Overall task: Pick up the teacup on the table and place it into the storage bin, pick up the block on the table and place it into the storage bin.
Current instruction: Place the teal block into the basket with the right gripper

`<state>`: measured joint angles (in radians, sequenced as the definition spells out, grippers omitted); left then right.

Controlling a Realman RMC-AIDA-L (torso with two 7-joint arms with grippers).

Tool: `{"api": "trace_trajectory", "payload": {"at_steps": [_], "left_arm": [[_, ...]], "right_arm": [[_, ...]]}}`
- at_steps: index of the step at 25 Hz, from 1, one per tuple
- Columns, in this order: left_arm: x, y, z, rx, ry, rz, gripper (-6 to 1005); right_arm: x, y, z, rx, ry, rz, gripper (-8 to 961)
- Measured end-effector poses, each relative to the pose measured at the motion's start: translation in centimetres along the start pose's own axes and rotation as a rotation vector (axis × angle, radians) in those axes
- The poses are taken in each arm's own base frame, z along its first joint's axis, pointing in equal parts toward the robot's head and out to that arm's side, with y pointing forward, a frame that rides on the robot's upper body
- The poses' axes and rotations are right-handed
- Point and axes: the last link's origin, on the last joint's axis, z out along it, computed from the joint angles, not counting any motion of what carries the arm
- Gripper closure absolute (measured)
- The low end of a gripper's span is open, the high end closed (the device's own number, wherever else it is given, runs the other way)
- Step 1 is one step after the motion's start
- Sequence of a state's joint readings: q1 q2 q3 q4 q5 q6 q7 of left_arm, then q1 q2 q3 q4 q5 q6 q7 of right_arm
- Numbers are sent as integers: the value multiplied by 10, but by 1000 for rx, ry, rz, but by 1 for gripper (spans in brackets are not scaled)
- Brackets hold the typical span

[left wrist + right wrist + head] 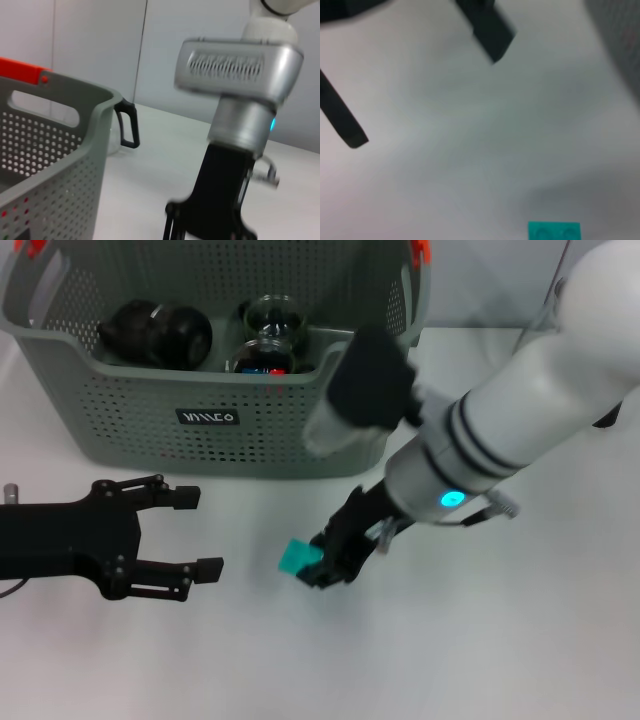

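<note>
The grey-green storage bin (200, 440) stands at the far side of the table and also shows in the left wrist view (50, 150). A clear glass teacup (272, 318) lies inside it. A small teal block (293, 557) is at the table's middle, tilted, between the fingertips of my right gripper (322, 560), which is shut on it. The block also shows in the right wrist view (554, 231). My left gripper (205, 533) is open and empty, high over the table left of the block.
A black rounded object (155, 332) and a second glass item (265, 355) lie in the bin. A clear glass vessel with a black handle (127, 125) stands by the bin's corner. My right arm's wrist (235, 100) is close in front of the left wrist camera.
</note>
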<state>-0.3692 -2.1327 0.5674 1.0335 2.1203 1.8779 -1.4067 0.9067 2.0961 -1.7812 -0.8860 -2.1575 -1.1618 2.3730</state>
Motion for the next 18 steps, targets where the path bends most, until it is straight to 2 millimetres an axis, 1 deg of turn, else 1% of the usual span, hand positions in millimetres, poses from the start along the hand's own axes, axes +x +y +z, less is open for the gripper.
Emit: {"api": "trace_trajectory", "payload": {"at_steps": [1,5,7,10,13,15,18], "left_arm": [[-1,0,-1,6,3,-2,66],[-2,-2,-7,33,19,-7,66],[-1,-2,-9,44,27,-9,66],[-1,-3,-10,52,34,-10,66],[-1,-4,-10,55,36,-10,66],[0,-5,-10,55,37,-9,66],[1,-5,-8,49,41,-6,66]], "right_arm": [[0,-2,-9,-4,-21,8,529],[-9,-5,-53,-11,-132,-7,529],[-19,-6,-79,-2,-196,-28,530],[-40,-10,-114,39,-288,-70,530],[-59,-19,-142,90,-377,-92,530],[-70,-27,-151,120,-425,-95,529],[-83,-46,-153,179,-469,-66,529]]}}
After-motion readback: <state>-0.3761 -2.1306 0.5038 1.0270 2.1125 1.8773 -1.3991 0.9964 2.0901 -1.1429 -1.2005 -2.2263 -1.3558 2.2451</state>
